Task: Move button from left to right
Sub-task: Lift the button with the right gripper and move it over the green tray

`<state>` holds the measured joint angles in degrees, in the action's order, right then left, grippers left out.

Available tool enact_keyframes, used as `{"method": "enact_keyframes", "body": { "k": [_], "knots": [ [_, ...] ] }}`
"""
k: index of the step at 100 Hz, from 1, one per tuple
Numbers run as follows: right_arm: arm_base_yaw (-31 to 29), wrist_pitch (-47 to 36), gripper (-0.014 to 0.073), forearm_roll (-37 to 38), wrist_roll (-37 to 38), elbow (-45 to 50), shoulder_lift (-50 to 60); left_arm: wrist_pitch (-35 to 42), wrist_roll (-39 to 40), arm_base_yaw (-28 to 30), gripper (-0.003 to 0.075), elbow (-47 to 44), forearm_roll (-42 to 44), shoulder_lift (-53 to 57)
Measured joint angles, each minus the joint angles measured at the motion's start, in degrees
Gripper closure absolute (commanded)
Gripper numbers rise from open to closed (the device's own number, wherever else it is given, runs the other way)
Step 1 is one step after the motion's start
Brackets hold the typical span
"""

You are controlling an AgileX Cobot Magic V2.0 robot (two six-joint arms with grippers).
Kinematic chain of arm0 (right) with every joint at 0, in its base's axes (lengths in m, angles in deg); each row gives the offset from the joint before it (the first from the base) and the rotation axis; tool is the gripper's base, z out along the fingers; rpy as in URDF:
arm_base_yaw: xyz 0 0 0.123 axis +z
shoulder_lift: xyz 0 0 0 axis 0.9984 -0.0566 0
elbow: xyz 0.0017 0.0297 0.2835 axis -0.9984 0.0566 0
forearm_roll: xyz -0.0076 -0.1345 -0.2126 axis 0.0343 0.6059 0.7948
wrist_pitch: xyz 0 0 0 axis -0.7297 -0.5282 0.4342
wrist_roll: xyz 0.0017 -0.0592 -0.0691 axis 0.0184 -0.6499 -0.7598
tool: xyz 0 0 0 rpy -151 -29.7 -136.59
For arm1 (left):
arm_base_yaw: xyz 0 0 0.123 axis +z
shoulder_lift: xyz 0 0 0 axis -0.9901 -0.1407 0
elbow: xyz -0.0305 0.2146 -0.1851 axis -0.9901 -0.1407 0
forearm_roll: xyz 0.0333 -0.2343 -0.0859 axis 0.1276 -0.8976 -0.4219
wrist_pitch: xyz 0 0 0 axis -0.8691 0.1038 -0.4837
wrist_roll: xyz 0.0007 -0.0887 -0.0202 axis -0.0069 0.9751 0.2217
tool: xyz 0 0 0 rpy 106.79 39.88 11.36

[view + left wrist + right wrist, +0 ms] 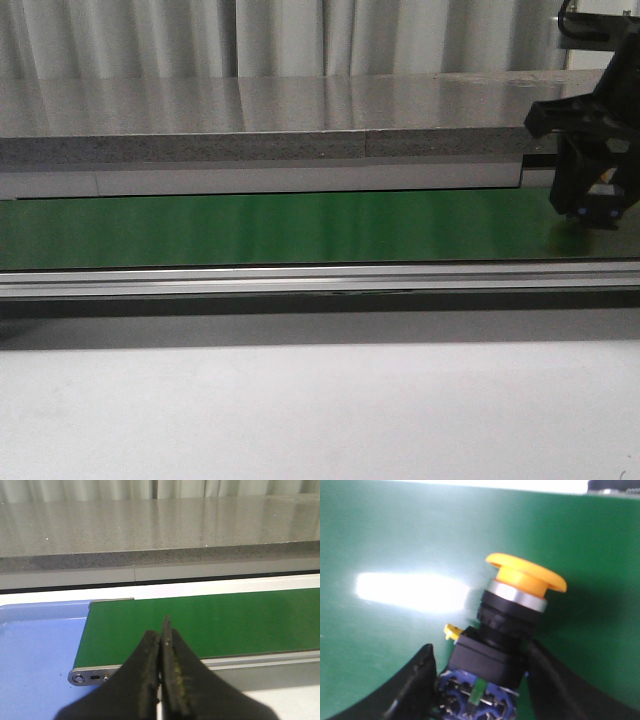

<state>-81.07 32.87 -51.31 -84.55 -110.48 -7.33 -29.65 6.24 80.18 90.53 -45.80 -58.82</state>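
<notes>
The button [520,580] has an orange-yellow mushroom cap, a silver ring, a black body and a blue base with a green mark. It sits tilted between the fingers of my right gripper [480,647], which is shut on its body, just over the green belt [395,540]. In the front view the right gripper [592,205] is low over the belt's far right end, and the button shows only as a small spot [603,188]. My left gripper [161,630] is shut and empty, held back in front of the belt and pointing almost level toward it.
A blue tray [35,645] lies beside the belt's left end. A grey stone counter [260,120] runs behind the belt, and an aluminium rail [300,278] along its front. A white table surface [300,410] lies nearest the camera.
</notes>
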Motion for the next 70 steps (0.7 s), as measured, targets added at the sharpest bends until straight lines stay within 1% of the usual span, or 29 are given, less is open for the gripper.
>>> {"method": "enact_keyframes", "body": {
  "k": [19, 27, 34, 46, 70],
  "knots": [
    [0.0, 6.6, 0.0447, 6.57, 0.0, -7.42, 0.0, 0.0, 0.0, 0.0, 0.0741, 0.0, 0.0, 0.0],
    [-0.39, 7.65, 0.0447, 9.85, 0.0, -9.7, 0.0, 0.0, 0.0, 0.0, 0.0741, 0.0, 0.0, 0.0],
    [-1.65, 7.39, 0.0447, 11.19, 0.0, -10.99, 0.0, 0.0, 0.0, 0.0, 0.0741, 0.0, 0.0, 0.0],
    [-5.47, 5.28, 0.044, 12.36, -1.44, -11.65, 0.0, 0.0, 0.0, 0.0, 0.0741, 0.0, 0.0, 0.0],
    [-16.84, 2.09, 0.0391, 12.72, -4.75, -11.83, -0.57, 0.0, 0.0, 0.0, 0.0741, 0.0, 0.0, 0.0]
  ]
}}
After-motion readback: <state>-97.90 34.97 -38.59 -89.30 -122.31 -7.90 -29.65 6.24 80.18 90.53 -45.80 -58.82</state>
